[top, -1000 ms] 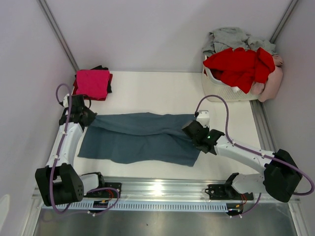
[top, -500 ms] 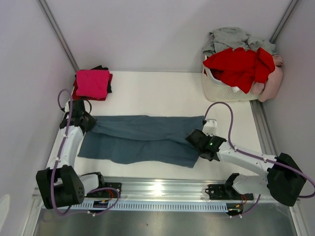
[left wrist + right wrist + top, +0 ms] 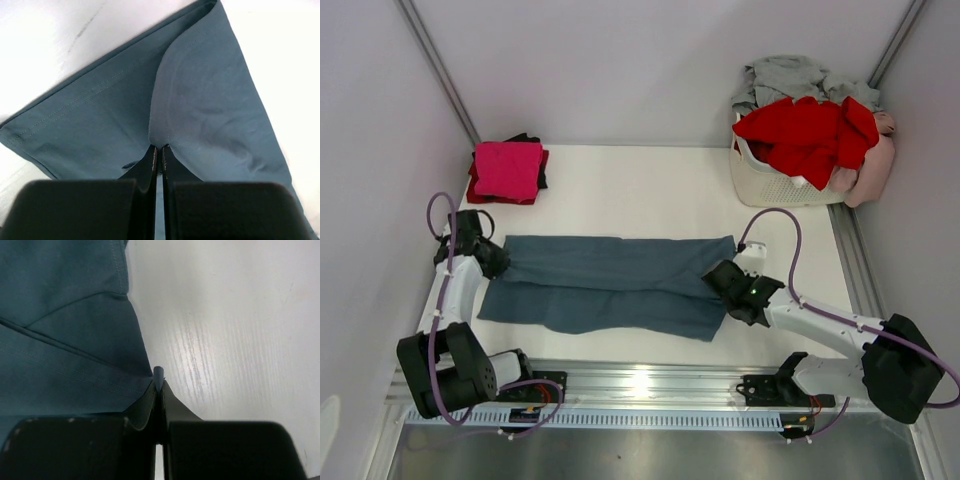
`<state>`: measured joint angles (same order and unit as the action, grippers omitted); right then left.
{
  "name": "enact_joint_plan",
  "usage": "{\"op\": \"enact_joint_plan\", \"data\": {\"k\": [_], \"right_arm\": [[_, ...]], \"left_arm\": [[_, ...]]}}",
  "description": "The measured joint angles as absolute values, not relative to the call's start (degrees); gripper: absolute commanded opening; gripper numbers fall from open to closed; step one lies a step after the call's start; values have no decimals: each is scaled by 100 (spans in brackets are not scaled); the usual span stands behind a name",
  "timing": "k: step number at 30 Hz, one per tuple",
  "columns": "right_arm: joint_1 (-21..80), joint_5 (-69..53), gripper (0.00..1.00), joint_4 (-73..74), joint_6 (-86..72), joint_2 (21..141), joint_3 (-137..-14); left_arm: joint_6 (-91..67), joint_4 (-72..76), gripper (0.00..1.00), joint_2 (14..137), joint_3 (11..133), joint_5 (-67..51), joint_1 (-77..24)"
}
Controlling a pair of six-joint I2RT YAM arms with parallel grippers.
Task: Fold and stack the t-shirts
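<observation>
My top camera sits high behind the arm bases, looking down and forward across the whole table [image 3: 650, 190] to the back wall. My left wrist camera looks along the left gripper [image 3: 157, 152], very close on one end of the blue-grey t-shirt [image 3: 210, 100]. My right wrist camera looks along the right gripper [image 3: 159, 390] at the opposite end, with bare tabletop alongside. All three views share that t-shirt.
</observation>
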<state>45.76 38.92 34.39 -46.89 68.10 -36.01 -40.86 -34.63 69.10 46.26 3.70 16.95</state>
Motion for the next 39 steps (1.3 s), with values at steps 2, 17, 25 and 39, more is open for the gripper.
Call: {"op": "enact_joint_plan", "data": {"k": [2, 17, 25, 39], "right_arm": [[4619, 3824, 0, 3345, -4678, 6838, -3601], [5133, 3371, 39, 2836, -4541, 7896, -3850], [5352, 3371, 93, 2635, -4222, 7944, -4001], [4268, 3509, 84, 1352, -3028, 8656, -5076]], "left_arm": [[-4110, -3465, 1, 6910, 4626, 346, 1780], [-4204, -3463, 0, 6965, 4626, 228, 2246], [-4202, -3391, 19, 6947, 4626, 14, 2252], [-4200, -3343, 38, 6445, 4875, -183, 1981]]}}
